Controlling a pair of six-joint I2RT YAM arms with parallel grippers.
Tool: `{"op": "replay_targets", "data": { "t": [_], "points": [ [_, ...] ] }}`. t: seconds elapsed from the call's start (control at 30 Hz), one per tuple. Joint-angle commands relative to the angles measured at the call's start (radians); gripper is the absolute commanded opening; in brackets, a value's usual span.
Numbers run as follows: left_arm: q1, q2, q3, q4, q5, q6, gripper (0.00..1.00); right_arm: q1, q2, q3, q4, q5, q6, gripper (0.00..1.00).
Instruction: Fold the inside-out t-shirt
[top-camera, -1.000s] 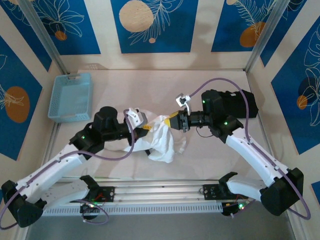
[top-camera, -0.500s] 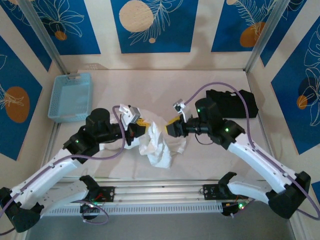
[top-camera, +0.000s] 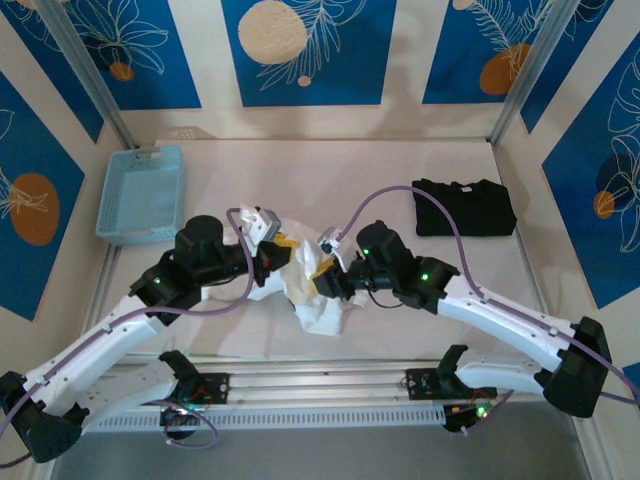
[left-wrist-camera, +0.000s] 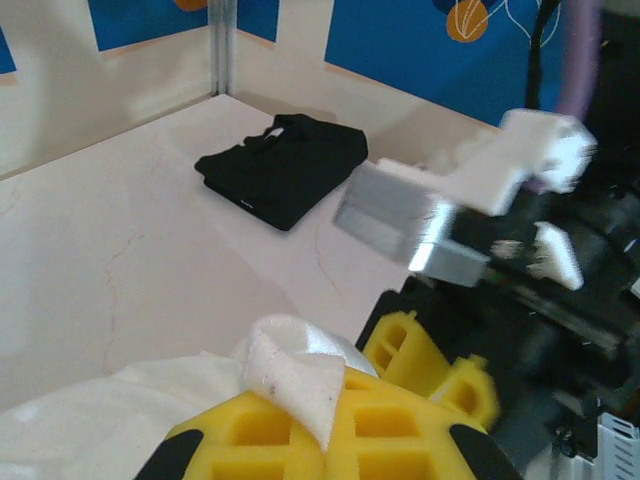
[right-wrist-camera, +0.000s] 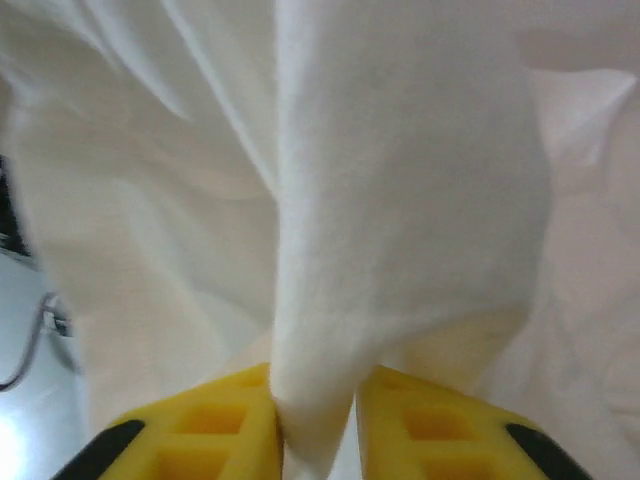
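The white inside-out t-shirt (top-camera: 318, 300) hangs bunched and crumpled between my two arms at the table's near middle. My left gripper (top-camera: 284, 246) is shut on a fold of its cloth; in the left wrist view that white fold (left-wrist-camera: 292, 368) sticks out from between the closed yellow fingers (left-wrist-camera: 400, 430). My right gripper (top-camera: 323, 277) sits close beside it to the right, closing on a thick vertical pleat of the t-shirt (right-wrist-camera: 400, 180), which passes down between its yellow fingers (right-wrist-camera: 210, 420). The two grippers are nearly touching.
A black folded garment (top-camera: 463, 208) lies at the back right, also seen in the left wrist view (left-wrist-camera: 285, 165). A blue basket (top-camera: 140, 192) stands at the back left. Walls and metal posts close in the table on three sides.
My right arm has swung left and nearer, uncovering the black garment, and is taking a new hold lower on the cloth. The t-shirt is more tightly bunched. The left gripper shifted slightly.
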Motion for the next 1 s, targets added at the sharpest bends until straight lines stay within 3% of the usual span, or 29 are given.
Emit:
{"op": "replay_targets", "data": {
  "t": [0.0,0.1,0.2,0.33,0.57,0.97],
  "points": [
    [-0.002,-0.014,-0.006,-0.011,-0.050,0.005,0.00,-0.002,-0.034,0.020,0.078,0.021,0.011,0.08],
    [-0.001,-0.015,-0.011,-0.042,-0.134,0.014,0.00,-0.057,-0.096,-0.023,0.123,-0.128,0.023,0.00],
    [0.000,-0.011,-0.026,-0.071,-0.228,0.034,0.00,-0.154,-0.146,-0.083,0.226,-0.358,0.086,0.00],
    [-0.001,-0.019,-0.057,-0.063,-0.244,0.049,0.00,-0.233,-0.153,-0.139,0.362,-0.512,0.182,0.00],
    [0.000,-0.049,-0.119,-0.015,-0.170,0.098,0.13,-0.263,-0.118,-0.144,0.425,-0.576,0.222,0.00],
    [0.003,-0.149,-0.194,-0.081,-0.211,0.062,0.38,-0.292,-0.114,-0.142,0.424,-0.554,0.233,0.00]
  ]
}}
